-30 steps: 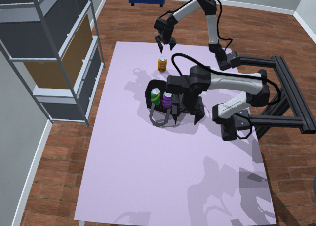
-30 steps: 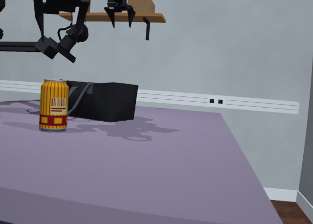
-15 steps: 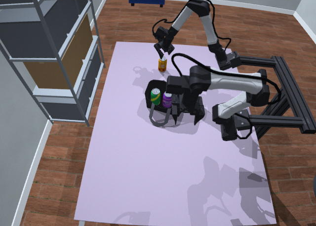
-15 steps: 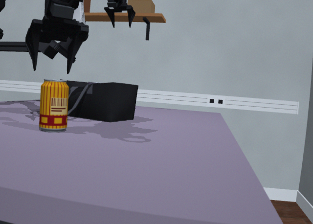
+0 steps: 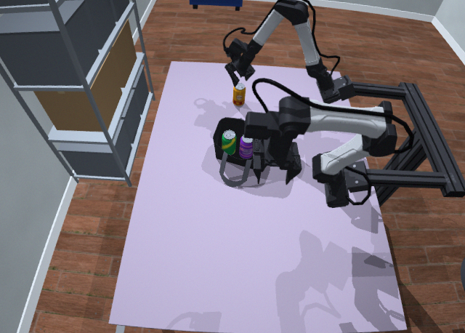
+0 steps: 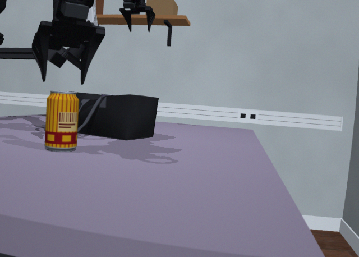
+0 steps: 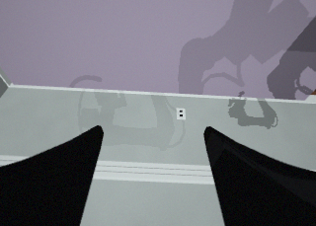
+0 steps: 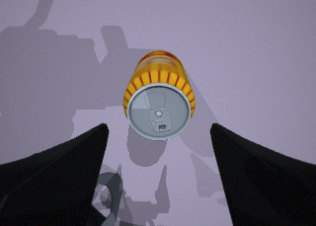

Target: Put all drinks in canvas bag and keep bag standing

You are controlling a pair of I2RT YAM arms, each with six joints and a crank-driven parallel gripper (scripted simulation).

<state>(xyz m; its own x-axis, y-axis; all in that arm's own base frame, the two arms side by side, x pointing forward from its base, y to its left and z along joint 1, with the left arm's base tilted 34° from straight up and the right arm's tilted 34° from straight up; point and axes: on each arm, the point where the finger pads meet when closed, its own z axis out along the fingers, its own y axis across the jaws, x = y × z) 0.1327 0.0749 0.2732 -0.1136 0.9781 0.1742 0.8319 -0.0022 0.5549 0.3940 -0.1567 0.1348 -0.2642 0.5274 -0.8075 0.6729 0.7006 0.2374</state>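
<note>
The orange can [image 5: 238,95] [image 6: 61,120] [image 8: 158,78] stands upright on the table, outside the bag. The black canvas bag [image 5: 218,147] [image 6: 127,116] stands with its walls up. A green can [image 5: 228,145] and a purple can [image 5: 245,150] stand in it, side by side; their bases are hidden. My right gripper [image 5: 242,81] [image 6: 63,82] [image 8: 159,126] is open and empty just above the orange can, fingers pointing down. My left gripper [image 5: 273,183] [image 6: 139,31] [image 7: 153,128] is open and empty, raised high beside the bag, partly in front of it in the top view.
The grey bag handle [image 5: 235,183] [image 8: 117,187] hangs out over the bag's near side in the top view. The table [image 5: 195,246] bears arm shadows. A metal shelf rack [image 5: 99,130] stands beyond the table's left edge, and the arms' dark frame [image 5: 431,126] is at the right.
</note>
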